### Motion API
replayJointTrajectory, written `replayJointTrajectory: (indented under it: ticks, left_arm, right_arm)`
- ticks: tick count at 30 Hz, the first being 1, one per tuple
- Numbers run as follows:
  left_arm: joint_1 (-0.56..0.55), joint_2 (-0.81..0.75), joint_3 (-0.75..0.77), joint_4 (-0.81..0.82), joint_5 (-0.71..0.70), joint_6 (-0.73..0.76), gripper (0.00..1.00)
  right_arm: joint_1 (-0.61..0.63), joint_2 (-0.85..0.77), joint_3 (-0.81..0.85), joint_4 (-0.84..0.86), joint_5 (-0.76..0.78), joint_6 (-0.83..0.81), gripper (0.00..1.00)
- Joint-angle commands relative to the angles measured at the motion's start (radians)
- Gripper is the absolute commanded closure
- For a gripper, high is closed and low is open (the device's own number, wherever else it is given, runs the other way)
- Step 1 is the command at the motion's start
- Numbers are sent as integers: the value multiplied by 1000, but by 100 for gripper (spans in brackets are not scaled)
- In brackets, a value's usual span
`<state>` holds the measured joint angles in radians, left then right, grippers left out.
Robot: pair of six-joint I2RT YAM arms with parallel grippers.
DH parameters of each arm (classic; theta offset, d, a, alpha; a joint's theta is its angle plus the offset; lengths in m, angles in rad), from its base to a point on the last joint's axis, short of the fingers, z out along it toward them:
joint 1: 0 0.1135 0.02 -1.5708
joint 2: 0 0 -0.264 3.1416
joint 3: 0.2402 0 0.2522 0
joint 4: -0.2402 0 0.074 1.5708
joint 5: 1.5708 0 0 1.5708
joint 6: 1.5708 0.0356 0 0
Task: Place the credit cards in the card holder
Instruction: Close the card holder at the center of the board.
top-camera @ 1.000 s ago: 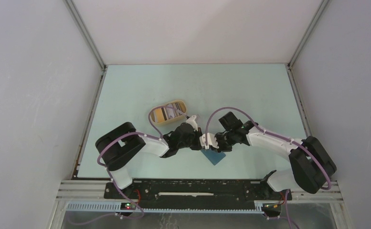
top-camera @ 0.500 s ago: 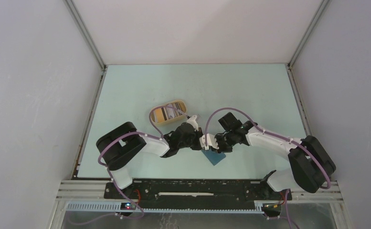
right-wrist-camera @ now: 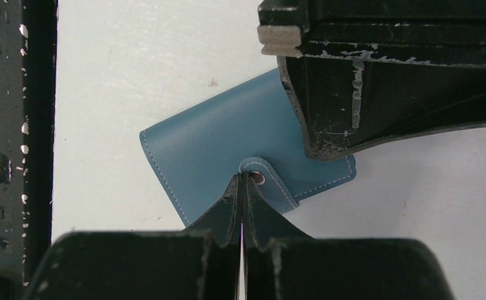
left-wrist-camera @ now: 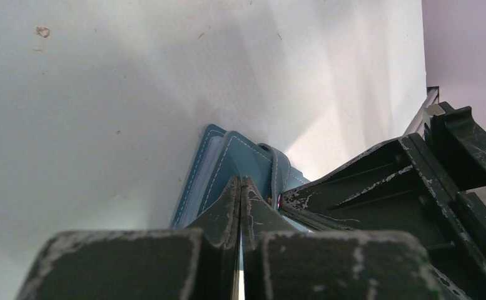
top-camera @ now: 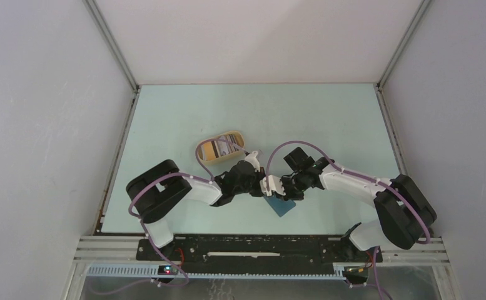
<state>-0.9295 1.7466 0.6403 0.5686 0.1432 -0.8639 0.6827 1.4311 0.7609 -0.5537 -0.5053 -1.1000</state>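
Observation:
The card holder (top-camera: 283, 205) lies folded shut on the table, teal-blue, its strap snapped over the cover (right-wrist-camera: 221, 153). My right gripper (right-wrist-camera: 241, 179) is shut, its tips down on the strap beside the snap button (right-wrist-camera: 259, 179). Also shut is my left gripper (left-wrist-camera: 241, 183), whose tips rest against the holder's cover (left-wrist-camera: 248, 157) from the other side. In the top view the two grippers meet tip to tip, left (top-camera: 266, 187) and right (top-camera: 277, 188), over the holder's far corner. Credit cards (top-camera: 214, 149), yellow-orange and pale, lie in the tan tray. Neither gripper holds a card.
The tan oval tray (top-camera: 236, 135) sits just behind the left arm's wrist. The right gripper's body (left-wrist-camera: 409, 187) fills the right of the left wrist view, close to the left fingers. Grey walls enclose the table on three sides.
The right arm's elbow and wrist have shifted slightly left toward the card holder. Both grippers stay shut on top of it, and the holder has not moved.

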Motion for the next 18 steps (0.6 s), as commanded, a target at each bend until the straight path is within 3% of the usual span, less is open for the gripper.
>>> replayJointTrajectory:
  ticks: [1,9,18]
  left_arm:
    - [-12,3,14,31,36,7,98]
    - [-13,-43,-19,147,103,-39,99]
    - [-20,27,8,163,126,-61,100]
  right_arm:
    - [11,29,6,-4,26,12,100]
    - [9,30,6,-5,20,13,100]
    - [8,29,6,-6,20,16,100]
